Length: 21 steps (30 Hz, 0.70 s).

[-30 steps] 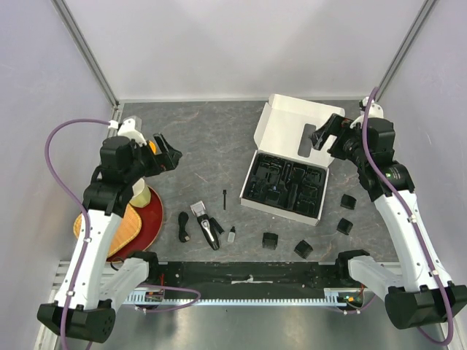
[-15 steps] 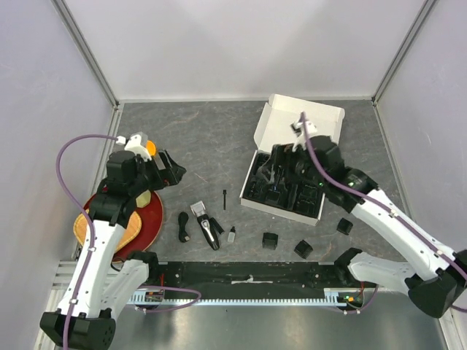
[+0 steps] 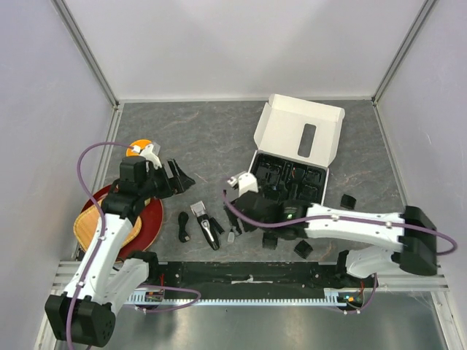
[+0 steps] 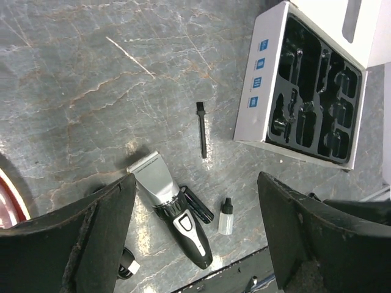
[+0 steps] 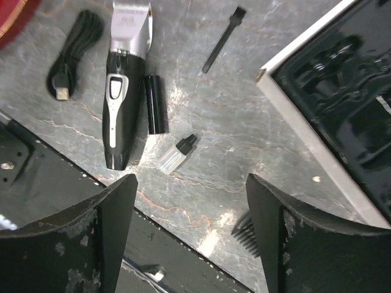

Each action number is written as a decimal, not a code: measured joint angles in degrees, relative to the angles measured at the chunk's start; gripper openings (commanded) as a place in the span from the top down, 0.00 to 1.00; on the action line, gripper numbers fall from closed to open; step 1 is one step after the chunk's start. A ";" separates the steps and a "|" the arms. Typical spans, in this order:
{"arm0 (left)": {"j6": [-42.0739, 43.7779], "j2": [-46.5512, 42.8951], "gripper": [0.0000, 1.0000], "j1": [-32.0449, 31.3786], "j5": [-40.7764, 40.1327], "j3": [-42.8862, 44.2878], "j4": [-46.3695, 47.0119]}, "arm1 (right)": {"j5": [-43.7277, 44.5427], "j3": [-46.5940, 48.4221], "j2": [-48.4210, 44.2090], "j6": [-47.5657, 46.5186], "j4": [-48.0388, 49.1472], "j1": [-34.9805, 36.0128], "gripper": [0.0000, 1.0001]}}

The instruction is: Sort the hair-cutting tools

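White smooth tubes and chunky black joints on the left arm [image 3: 101, 244] and on the right arm [image 3: 350, 224]. A thin purple cable [image 3: 82, 159] curling out from the left one, and one more purple cable on the right. Big black blocks at the bottom ends. A small white cap near each wrist. Fat black fingers [image 4: 91, 238] on the left gripper [image 4: 195, 183], rough, with little pale scratches. Same dark, scuffed fingers on the right gripper [image 5: 190, 180], dotted with grey specks.

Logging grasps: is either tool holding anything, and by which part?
Nothing is held. The left tool and right tool are both open and empty.
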 measured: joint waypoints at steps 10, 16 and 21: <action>-1.40 -7.52 0.16 0.00 -18.14 0.09 -5.14 | 6.16 8.00 21.88 0.96 5.51 6.97 0.31; -1.40 -10.86 0.16 0.00 -22.53 0.59 -6.82 | 6.21 12.66 28.52 0.96 9.97 6.97 0.34; -2.03 -11.45 0.16 -0.02 -26.27 0.87 -8.61 | 4.90 15.08 32.30 0.79 11.98 6.97 0.36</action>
